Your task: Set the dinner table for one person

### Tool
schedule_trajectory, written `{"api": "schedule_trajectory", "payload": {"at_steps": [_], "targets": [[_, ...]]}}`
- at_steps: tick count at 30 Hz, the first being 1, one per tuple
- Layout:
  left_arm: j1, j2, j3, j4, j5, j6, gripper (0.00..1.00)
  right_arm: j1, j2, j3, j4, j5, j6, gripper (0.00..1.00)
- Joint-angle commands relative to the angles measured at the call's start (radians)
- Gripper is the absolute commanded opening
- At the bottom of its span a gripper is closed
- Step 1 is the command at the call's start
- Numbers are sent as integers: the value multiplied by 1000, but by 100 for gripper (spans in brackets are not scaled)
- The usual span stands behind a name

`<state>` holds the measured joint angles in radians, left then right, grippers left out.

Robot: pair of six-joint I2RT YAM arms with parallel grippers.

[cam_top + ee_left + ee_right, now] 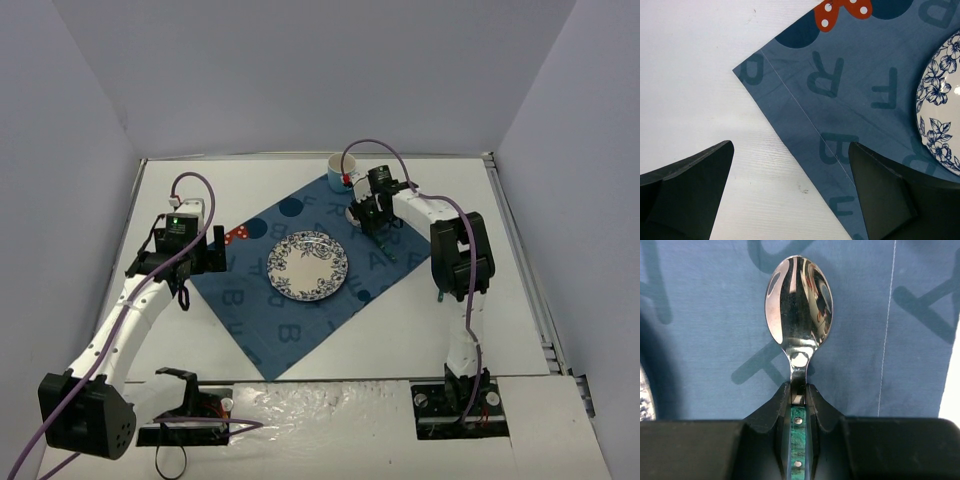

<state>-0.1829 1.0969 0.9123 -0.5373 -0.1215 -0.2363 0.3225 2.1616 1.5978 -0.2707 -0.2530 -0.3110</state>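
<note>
Heads up: your right hand [798,395] is clamped on the spoon [799,315] by its handle alone, over the placemat [300,330] upper right of the plate [307,265]. It could pivot and land crooked. Your left hand [791,165] gapes wide at the mat's left corner on the white worktop [250,180].

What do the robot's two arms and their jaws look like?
Both the left arm and right arm have white links with black boxy joints and black wedge-shaped jaws. A purple cable loops along each. A small green light glows on the left wrist.

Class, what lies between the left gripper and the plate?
Between left gripper and plate lies only bare, lettered blue placemat; the top external view shows it.
</note>
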Motion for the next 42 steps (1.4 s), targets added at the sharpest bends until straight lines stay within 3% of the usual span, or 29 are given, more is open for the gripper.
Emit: {"api": "schedule_trajectory", "payload": {"at_steps": [1, 5, 8, 11, 17, 23, 34, 42], "targets": [[5, -13, 20, 39, -17, 5, 97, 7, -12, 39, 11, 37, 28, 23], [5, -13, 20, 39, -17, 2, 97, 0, -89, 24, 13, 81, 82, 58], [5, -14, 23, 38, -18, 0, 97, -13, -180, -23, 16, 195, 170, 68], [5, -11, 38, 14, -6, -12, 97, -50, -295, -160, 40, 315, 266, 71], [2, 1, 150, -119, 12, -55, 97, -172, -525, -458, 69, 362, 439, 71], [-1, 9, 242, -204, 22, -72, 97, -264, -611, -638, 104, 356, 525, 67], [-3, -6, 250, -227, 49, -77, 97, -347, -552, -724, 183, 308, 552, 55], [-3, -20, 258, -240, 45, -74, 97, -400, -542, -767, 218, 297, 544, 40]]}}
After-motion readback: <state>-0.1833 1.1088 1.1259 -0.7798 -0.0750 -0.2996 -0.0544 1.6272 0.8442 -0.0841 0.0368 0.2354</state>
